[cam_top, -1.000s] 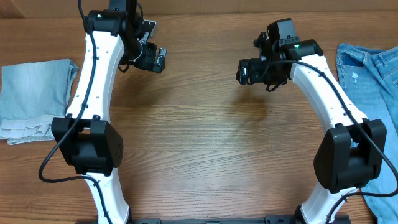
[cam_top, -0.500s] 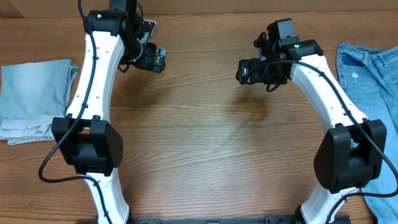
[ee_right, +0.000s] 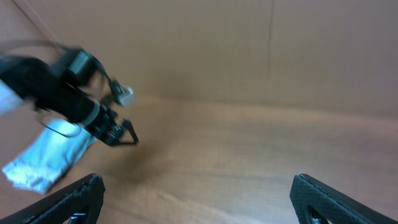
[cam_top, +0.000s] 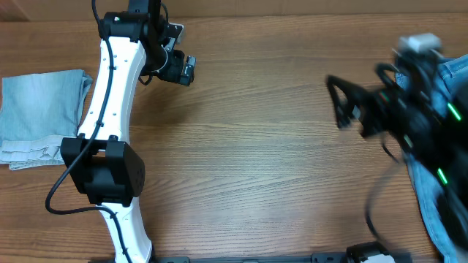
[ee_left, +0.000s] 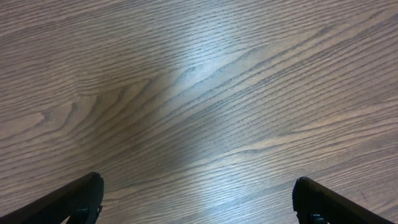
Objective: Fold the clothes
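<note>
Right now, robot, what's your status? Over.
Open, empty: left claw, right claw. Folded shorts far left. Unfolded denim far right, partly behind blurred right arm.

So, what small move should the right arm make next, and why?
Probably swing the right gripper down onto the unfolded denim at the right edge: it is open, empty and faces across the table, and the left garment already lies folded.

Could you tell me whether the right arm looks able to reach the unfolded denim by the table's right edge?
Probably yes: the right arm, blurred, hangs over the unfolded denim with nothing covering it, though its open gripper faces away leftward.
</note>
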`<move>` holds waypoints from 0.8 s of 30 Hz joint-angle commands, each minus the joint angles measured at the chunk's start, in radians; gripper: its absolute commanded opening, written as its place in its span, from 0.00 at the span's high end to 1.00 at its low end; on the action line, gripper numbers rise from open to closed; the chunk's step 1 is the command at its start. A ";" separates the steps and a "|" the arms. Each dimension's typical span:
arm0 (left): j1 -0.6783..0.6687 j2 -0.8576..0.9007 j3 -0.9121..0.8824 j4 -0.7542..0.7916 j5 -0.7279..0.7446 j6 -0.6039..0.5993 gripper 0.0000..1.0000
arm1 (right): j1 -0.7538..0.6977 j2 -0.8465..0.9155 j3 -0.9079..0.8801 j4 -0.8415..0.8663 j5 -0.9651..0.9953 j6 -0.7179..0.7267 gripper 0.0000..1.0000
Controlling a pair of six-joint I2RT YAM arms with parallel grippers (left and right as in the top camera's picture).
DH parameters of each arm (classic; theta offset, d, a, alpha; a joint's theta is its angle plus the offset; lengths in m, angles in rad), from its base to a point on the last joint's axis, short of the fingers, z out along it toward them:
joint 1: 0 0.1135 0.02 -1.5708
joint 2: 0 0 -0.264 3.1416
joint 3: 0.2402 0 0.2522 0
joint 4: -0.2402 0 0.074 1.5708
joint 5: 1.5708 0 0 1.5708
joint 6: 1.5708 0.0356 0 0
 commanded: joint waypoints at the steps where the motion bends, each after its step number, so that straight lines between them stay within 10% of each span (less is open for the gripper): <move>1: 0.000 0.006 -0.005 0.002 0.011 -0.010 0.00 | 0.005 -0.219 -0.068 -0.002 0.062 -0.003 0.00; 11: 0.000 0.006 -0.005 0.002 0.011 -0.011 0.00 | 0.003 -0.861 -0.720 0.087 0.072 -0.002 0.00; 24: 0.000 0.006 -0.005 0.002 0.011 -0.011 0.00 | -0.063 -1.008 -1.475 1.083 0.004 0.005 0.00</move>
